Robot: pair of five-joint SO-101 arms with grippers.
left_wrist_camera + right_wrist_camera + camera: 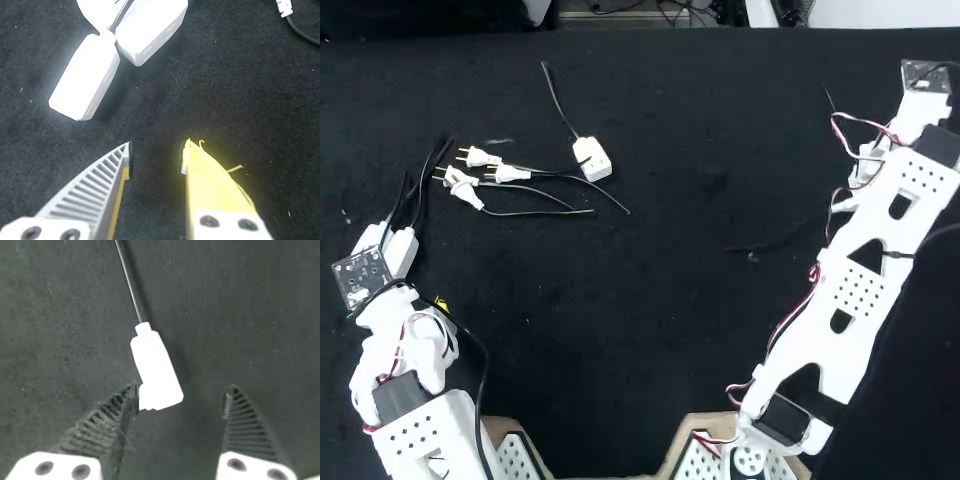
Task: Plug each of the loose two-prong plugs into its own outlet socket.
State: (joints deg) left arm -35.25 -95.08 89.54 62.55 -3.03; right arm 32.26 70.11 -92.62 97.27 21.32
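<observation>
Far left on black table [670, 300]: three white two-prong plugs [506, 173] bunched together, white outlet socket [592, 158] near their right. At left edge, three more sockets [388, 245] close together before left arm [405, 370]; right arm [880, 250] along right edge.

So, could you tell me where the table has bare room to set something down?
The middle cloth, between the lone socket and the stray cable, is bare. Crowded: around the plugs and the left-edge sockets.
</observation>
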